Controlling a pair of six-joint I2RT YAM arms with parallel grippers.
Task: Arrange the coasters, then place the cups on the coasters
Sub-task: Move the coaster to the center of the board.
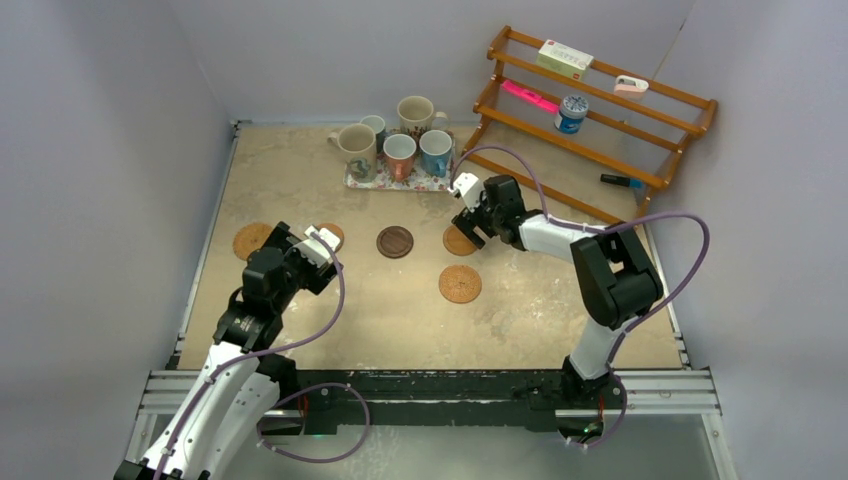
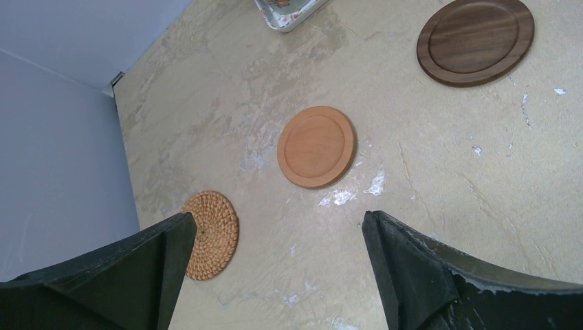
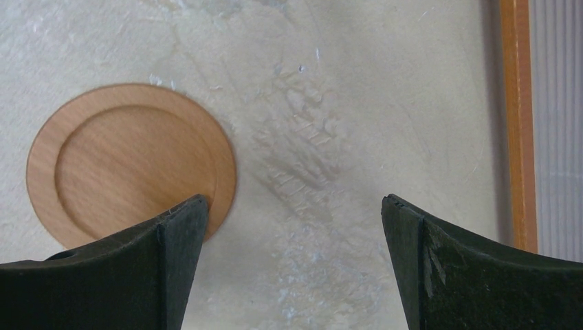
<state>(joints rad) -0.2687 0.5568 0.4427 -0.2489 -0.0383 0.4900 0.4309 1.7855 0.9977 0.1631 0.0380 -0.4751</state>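
Cups clustered at tray, coasters scattered nearby

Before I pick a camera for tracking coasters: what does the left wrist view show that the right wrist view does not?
Left wrist only: a dark brown wooden coaster, a woven coaster, a smooth tan coaster between them, a corner of the floral tray and the grey wall. Right wrist only: a second smooth tan coaster, partly behind one finger, and an orange wooden rail at the right edge. Both: the beige tabletop, and the left gripper and right gripper each open and empty.
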